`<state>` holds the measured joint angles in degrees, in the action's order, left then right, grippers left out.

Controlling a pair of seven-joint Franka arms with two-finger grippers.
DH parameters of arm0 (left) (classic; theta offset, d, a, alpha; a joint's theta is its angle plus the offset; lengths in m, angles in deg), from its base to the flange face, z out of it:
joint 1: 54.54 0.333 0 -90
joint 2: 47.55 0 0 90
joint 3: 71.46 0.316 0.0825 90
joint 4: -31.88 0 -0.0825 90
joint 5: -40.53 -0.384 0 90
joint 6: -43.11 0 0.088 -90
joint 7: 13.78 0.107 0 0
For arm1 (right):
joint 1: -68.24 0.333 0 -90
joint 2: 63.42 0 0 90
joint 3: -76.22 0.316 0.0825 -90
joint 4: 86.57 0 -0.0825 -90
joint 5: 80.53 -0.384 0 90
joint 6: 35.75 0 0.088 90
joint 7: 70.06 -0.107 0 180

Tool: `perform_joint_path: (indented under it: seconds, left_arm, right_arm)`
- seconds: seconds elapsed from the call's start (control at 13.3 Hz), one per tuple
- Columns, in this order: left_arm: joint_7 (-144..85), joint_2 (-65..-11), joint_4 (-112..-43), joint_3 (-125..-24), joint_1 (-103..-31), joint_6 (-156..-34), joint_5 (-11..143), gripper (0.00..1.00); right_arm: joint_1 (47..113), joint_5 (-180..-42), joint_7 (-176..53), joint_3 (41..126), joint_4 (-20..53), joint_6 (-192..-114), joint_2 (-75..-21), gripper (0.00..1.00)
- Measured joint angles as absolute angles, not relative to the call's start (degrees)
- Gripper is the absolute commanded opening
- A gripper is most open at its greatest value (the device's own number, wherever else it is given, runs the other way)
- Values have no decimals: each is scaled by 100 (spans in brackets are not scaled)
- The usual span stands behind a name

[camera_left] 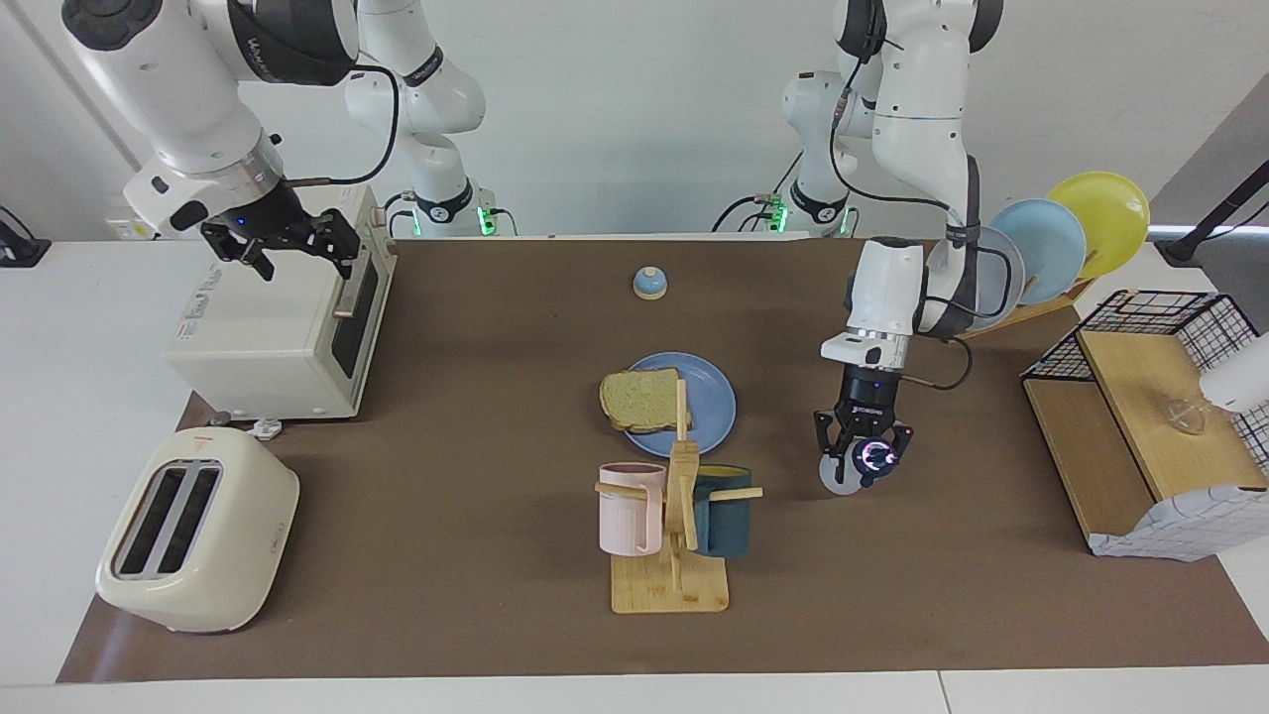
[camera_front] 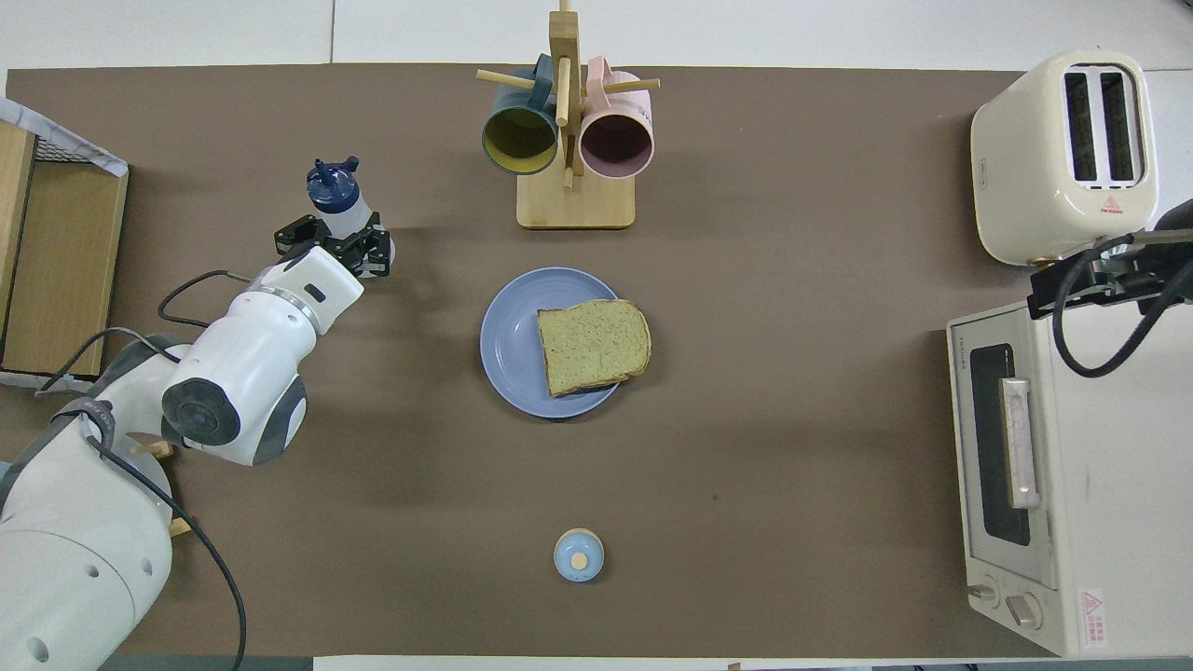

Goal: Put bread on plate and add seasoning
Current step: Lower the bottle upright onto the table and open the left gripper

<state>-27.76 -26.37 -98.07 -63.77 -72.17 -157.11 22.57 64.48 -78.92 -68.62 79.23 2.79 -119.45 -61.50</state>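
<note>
wall [camera_left: 634,119]: plain white | table [camera_left: 59,416]: white | mat [camera_left: 476,555]: brown | light: even

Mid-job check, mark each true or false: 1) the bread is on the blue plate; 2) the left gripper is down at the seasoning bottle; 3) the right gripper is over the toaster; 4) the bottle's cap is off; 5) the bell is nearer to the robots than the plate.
1) True: the bread lies on the plate, overhanging its rim toward the right arm's end.
2) True: the left gripper is down at the seasoning bottle.
3) False: the right gripper is over the toaster oven, not the toaster.
4) False: the dark blue cap is on the bottle.
5) True: the bell is nearer to the robots.
</note>
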Motion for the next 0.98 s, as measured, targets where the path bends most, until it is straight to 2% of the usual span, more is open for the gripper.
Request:
perform_joint_path:
  seconds: [0.08, 0.75, 0.98]
  left_arm:
    - [-2776, -2637, -9812, -6377, -7217, -15718, 2257, 100]
    - [-2767, -2627, -10088, -6373, -7211, -15714, 2257, 100]
    - [-2767, -2773, -10283, -6373, -7210, -15723, 2257, 100]
  right_arm:
    - [6448, -7892, -6862, 7923, 279, -11945, -6150, 100]
    - [6448, -7892, -6862, 7923, 279, -11945, -6150, 100]
    - [6448, -7892, -6862, 7923, 279, -11945, -6150, 100]
